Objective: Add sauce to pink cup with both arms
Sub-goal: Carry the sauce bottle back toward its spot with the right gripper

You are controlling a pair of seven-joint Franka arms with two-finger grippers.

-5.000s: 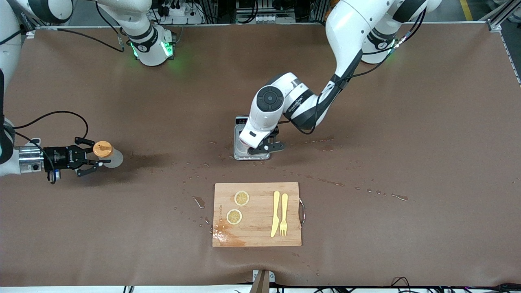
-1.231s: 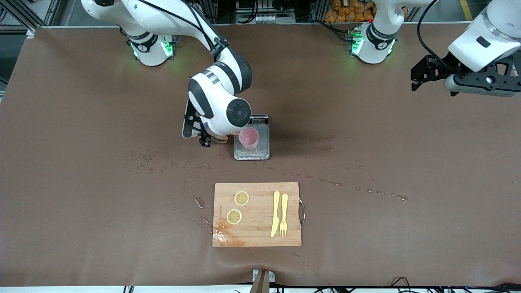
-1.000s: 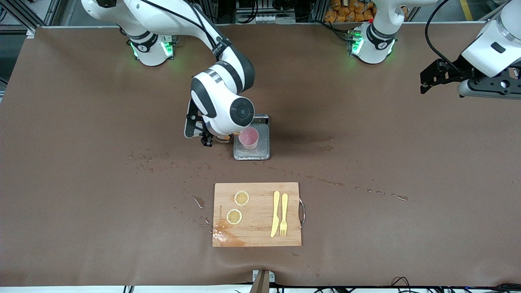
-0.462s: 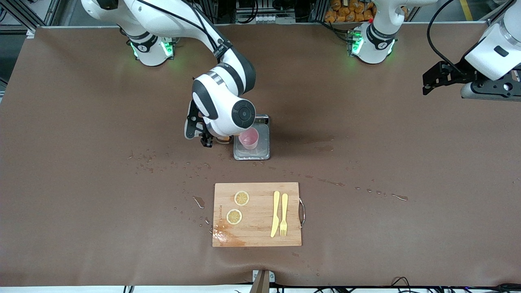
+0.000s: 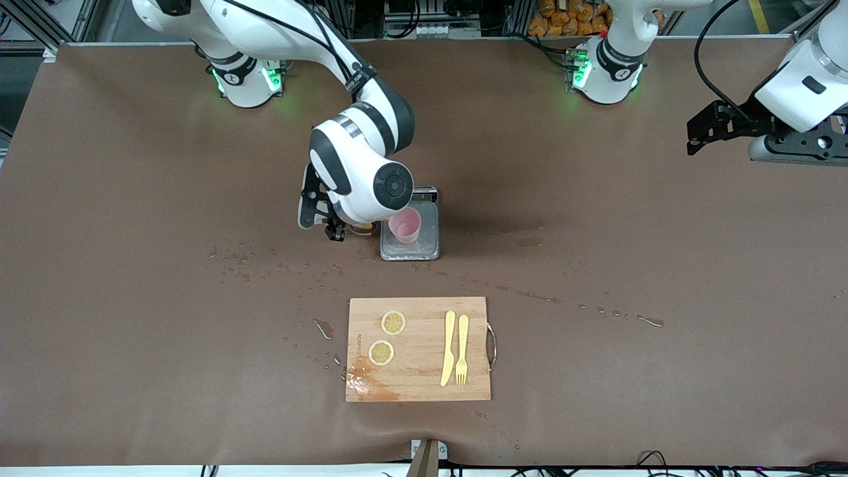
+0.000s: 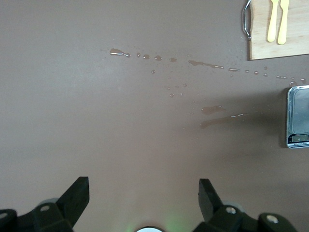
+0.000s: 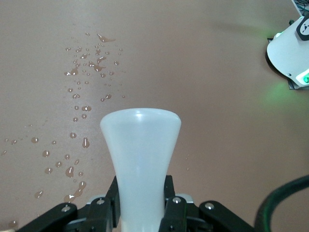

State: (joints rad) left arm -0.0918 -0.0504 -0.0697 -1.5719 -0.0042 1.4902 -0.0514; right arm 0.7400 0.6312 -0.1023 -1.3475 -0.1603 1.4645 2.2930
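My right gripper (image 5: 344,225), clenched on the sauce bottle (image 7: 140,159), sits mid-frame just beside the pink cup (image 5: 405,227) on the silver scale (image 5: 424,248), while my left gripper (image 5: 702,129) waits open at upper right.

Front view high over the table (image 5: 132,371) facing both bases, left wrist view looking down from well above, sharing cutting board (image 6: 277,46) and scale (image 6: 298,116), right wrist view close, low
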